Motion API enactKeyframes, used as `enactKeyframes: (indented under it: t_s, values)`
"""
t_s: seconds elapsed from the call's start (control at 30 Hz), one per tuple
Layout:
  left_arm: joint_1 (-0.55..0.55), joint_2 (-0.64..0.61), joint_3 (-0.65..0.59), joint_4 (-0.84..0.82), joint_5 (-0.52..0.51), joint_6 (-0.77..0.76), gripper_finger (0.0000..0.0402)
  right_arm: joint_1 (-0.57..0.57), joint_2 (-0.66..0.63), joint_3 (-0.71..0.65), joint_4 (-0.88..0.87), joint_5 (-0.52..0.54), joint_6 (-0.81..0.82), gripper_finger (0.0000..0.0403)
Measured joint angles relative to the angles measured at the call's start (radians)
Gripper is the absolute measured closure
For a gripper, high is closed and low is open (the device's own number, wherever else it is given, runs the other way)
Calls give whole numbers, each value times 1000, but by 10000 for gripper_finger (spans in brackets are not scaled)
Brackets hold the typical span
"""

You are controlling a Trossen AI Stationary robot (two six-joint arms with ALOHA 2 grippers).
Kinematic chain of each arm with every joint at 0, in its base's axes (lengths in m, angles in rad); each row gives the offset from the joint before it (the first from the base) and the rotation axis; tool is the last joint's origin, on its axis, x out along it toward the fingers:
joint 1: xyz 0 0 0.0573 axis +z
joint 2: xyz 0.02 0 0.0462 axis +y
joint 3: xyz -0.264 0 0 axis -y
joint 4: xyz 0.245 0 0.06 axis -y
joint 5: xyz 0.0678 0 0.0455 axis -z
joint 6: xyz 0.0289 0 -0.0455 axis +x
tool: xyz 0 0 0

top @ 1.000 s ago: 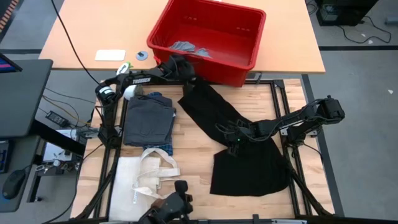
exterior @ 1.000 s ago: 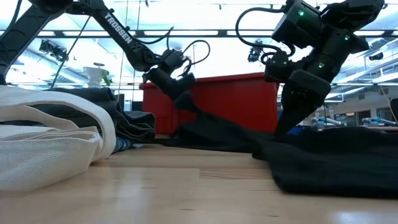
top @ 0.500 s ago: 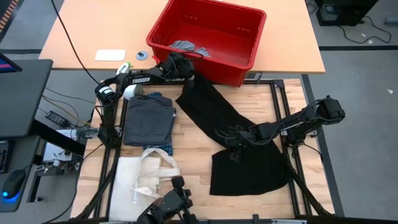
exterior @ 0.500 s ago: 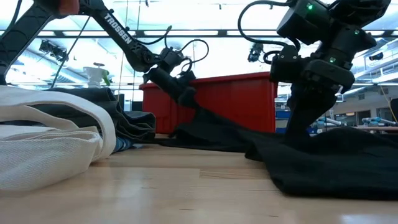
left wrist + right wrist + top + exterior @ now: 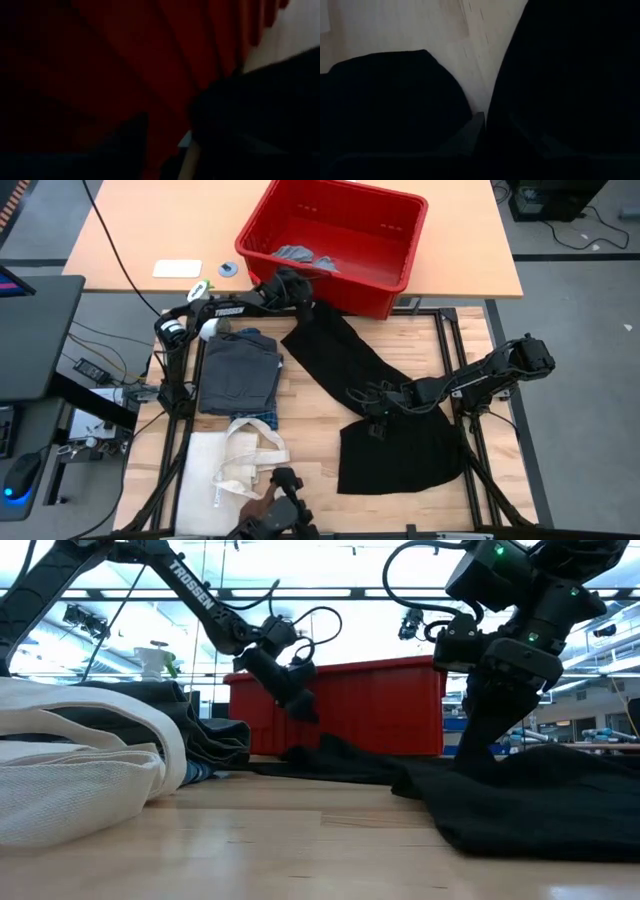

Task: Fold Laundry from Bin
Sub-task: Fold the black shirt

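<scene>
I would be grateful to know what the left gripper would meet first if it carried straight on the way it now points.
Most likely the near wall of the red bin. The left gripper hangs just before it, above the black garment, and red plastic fills the left wrist view; depth is hard to judge.

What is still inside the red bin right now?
In the red bin, a small heap of light grey pieces lies in the corner nearest the left pincer. The rest of the floor shows bare red. Anything beneath that heap is covered.
</scene>
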Motion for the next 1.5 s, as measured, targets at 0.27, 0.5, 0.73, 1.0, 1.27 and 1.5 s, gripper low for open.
enactKeyframes:
  t_s: [0.27, 0.5, 0.73, 1.0, 1.27, 1.5]
  values:
    - [-28, -8, 1, -76, -3, 43, 118, 0, 0, 0, 0, 1, 1, 313]
    - [-59, -106, 1, -180, -5, 42, 116, 1, 0, 0, -1, 22, 15, 313]
    - [-117, -192, 3, -487, -4, 31, 116, 2, 0, 0, -2, 105, 19, 313]
    - [-217, -89, 1, -670, -251, 56, 125, 2, 0, 0, 16, 149, 3, 313]
    - [-227, -21, 1, -624, -371, 87, 198, 18, 0, 0, 46, 162, 10, 313]
    - [-201, -21, 1, -562, -316, 88, 259, 33, 0, 0, 51, 186, 13, 313]
